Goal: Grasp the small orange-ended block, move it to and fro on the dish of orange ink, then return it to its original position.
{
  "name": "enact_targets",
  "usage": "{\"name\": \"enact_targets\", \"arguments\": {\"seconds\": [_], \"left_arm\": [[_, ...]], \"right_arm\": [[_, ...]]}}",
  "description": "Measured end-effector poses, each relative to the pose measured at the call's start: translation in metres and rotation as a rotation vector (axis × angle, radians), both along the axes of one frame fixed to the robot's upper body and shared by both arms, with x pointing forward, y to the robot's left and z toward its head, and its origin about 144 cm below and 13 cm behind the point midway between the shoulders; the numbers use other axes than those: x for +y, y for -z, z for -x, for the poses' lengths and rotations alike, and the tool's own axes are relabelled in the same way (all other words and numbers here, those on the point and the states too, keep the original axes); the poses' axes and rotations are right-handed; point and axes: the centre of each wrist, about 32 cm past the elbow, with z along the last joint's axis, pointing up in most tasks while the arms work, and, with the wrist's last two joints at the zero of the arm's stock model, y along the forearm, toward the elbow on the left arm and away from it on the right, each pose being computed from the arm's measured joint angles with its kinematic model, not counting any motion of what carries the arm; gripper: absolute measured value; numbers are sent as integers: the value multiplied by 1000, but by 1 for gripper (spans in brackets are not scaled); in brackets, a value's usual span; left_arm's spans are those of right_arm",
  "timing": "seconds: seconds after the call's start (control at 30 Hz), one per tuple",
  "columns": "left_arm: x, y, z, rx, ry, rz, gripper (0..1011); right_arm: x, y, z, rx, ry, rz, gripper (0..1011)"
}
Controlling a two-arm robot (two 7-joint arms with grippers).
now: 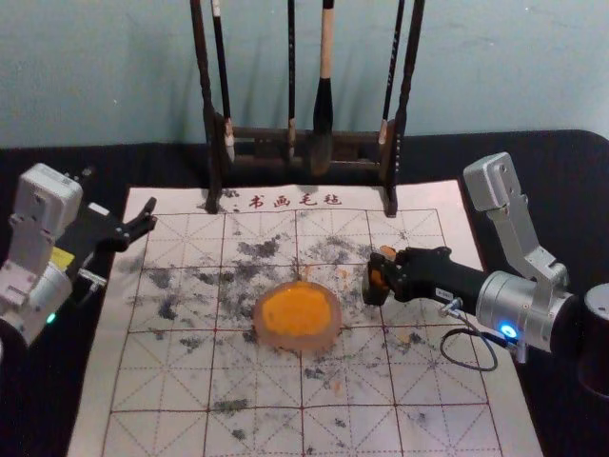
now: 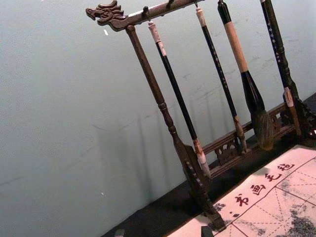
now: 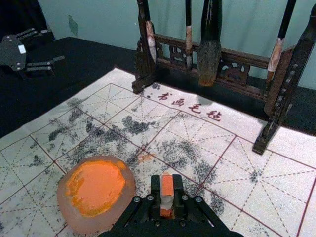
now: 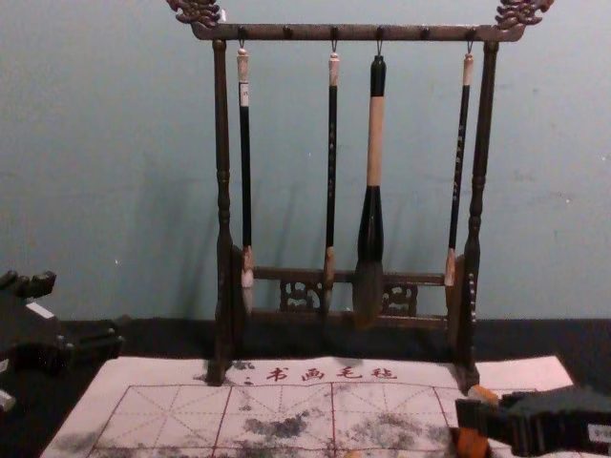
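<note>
Head view: I see the dish (image 1: 297, 345) sitting on the gridded felt mat (image 1: 257, 433), with a patch of orange ink (image 1: 297, 311) across its middle. Just beside it, on its right and slightly toward its far side, is the right gripper (image 1: 378, 274), reaching in from the dish's right. It is clenched on the small orange-ended block (image 3: 167, 192), so the block too is beside the dish, apart from its edge. From the right wrist view I can make out the block standing up between the two black fingers, an orange end uppermost and a pale band under it. Whether its lower end touches the mat, I cannot tell.

Well apart from the dish, off to its left and farther back, the left gripper (image 1: 120, 195) hangs parked over the black cloth (image 1: 48, 157), released, its fingers spread.

Beyond the dish, past the red lettering (image 1: 295, 201) along the mat's far edge, stands the dark wooden rack (image 4: 353, 32). Four brushes (image 4: 332, 162) hang from its top bar, the thickest with a wide bristle head. A pale blue-green wall (image 1: 114, 76) rises behind them, farther still from the dish. Dark ink stains (image 1: 259, 249) speckle the mat around the dish, most heavily on its far and left sides, and to its right a thin cable (image 1: 468, 370) loops below the right arm.
</note>
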Motion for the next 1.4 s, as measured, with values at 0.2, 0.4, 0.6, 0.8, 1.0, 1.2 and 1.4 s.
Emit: {"name": "enact_targets", "arguments": {"seconds": [0.2, 0.4, 0.6, 0.8, 1.0, 1.2, 1.4], "left_arm": [[0, 0, 0, 0, 0, 0, 1001], [0, 0, 0, 0, 0, 0, 1001], [0, 0, 0, 0, 0, 0, 1001], [0, 0, 0, 0, 0, 0, 1002], [0, 0, 0, 0, 0, 0, 1001], [0, 0, 0, 0, 0, 0, 1001], [0, 0, 0, 0, 0, 0, 1001]], "right_arm": [[1, 2, 1, 1, 0, 13, 110], [2, 4, 0, 1, 0, 20, 110], [3, 4, 0, -3, -2, 30, 110], [3, 4, 0, -4, -1, 30, 110], [3, 4, 0, -4, -1, 29, 113], [2, 4, 0, -4, 0, 28, 274], [2, 4, 0, -4, 0, 27, 479]]}}
